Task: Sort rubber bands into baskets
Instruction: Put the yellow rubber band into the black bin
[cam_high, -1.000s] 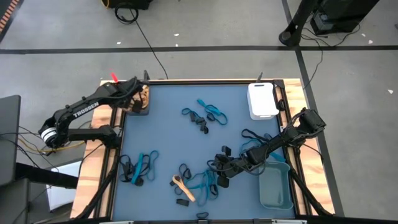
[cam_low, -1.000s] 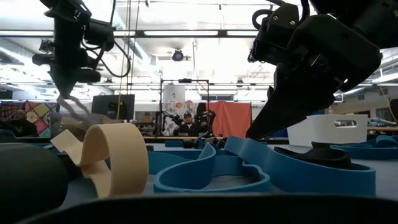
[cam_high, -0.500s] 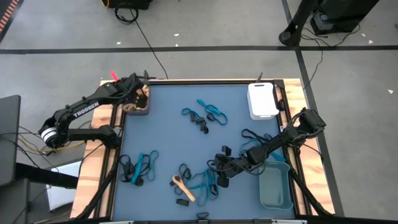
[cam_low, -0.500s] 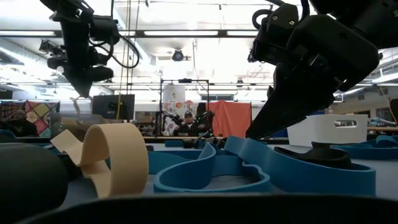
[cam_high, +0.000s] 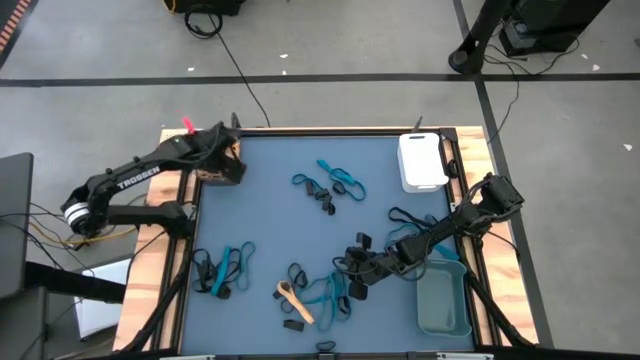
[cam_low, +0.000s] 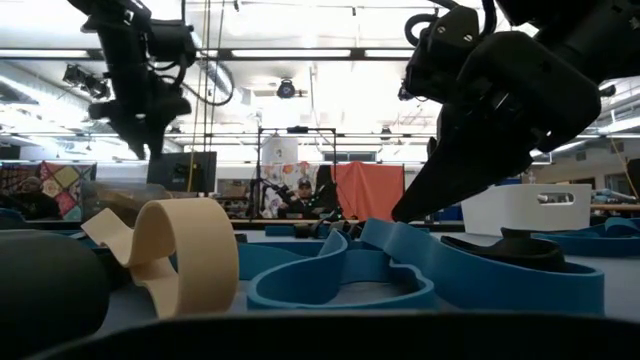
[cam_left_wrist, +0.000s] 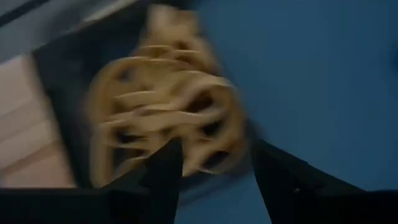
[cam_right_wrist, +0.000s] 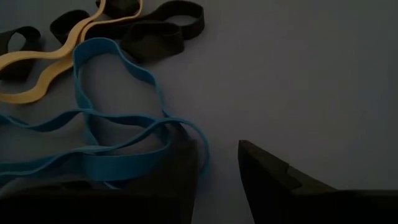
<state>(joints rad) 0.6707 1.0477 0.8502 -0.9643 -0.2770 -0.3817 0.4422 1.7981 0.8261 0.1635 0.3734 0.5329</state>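
Observation:
My left gripper (cam_high: 222, 165) hangs open over the dark basket (cam_high: 228, 176) at the table's far left corner. The basket holds a heap of tan rubber bands (cam_left_wrist: 161, 118), and nothing is between the fingers (cam_left_wrist: 168, 177). My right gripper (cam_high: 352, 272) stands open and low over the near right part of the table. It is among loose blue (cam_right_wrist: 118, 155) and black rubber bands (cam_right_wrist: 155, 31) that lie flat on the mat. One loop of a blue band (cam_right_wrist: 189, 134) runs up against one of its fingers (cam_right_wrist: 183, 168). My right gripper has a loop of a blue rubber band (cam_right_wrist: 199, 149) lying against the outer side of one finger. I cannot tell whether they touch. Nothing is between the two fingers, and the band lies flat on the mat.
A white basket (cam_high: 421, 160) stands at the far right, and a grey-teal basket (cam_high: 443, 300) at the near right. More loose bands lie at the far middle (cam_high: 330, 185) and near left (cam_high: 222, 270). A tan band (cam_high: 293, 300) lies near the front edge.
My left gripper has let go of a tan rubber band that hung below it. The band has dropped into the dark basket, and the gripper has moved a little sideways above it.

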